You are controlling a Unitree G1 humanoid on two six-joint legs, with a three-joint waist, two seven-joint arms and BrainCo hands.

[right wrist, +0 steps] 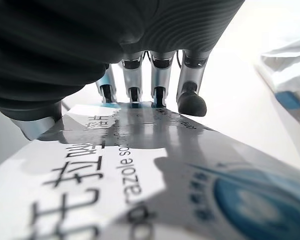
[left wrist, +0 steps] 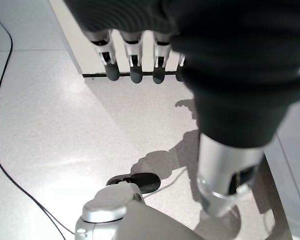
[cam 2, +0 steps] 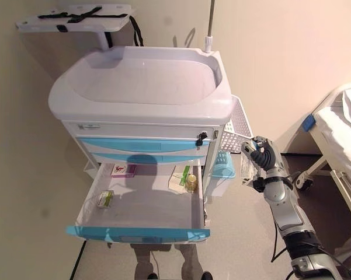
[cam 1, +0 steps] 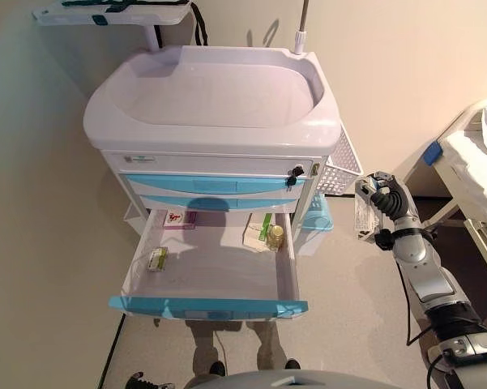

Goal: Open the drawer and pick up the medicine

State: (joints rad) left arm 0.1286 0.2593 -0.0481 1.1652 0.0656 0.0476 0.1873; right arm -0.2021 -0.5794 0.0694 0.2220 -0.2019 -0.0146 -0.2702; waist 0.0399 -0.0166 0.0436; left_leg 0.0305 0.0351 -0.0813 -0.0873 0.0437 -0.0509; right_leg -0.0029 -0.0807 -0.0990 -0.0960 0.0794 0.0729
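Pale floor (cam 1: 365, 300) and cream walls surround a white medical cart (cam 1: 219, 113) with blue-fronted drawers; a bed (cam 1: 478, 162) is cut off at the right edge. Its lowest drawer (cam 1: 211, 306) stands pulled fully out, with small boxes and a little bottle (cam 1: 275, 237) inside. Just right of the cart, beside a white wire basket (cam 1: 340, 166), the right robot hand (cam 1: 386, 200) is raised with fingers curled round a white medicine box (cam 1: 365, 212). The left robot hand (left wrist: 135, 60) hangs low over the floor, fingers straight and empty. Both steps look done, I judge; what remains is keeping the box steady. Part of the box is hidden behind the fingers, and the drawer's back part lies hidden under the cart.
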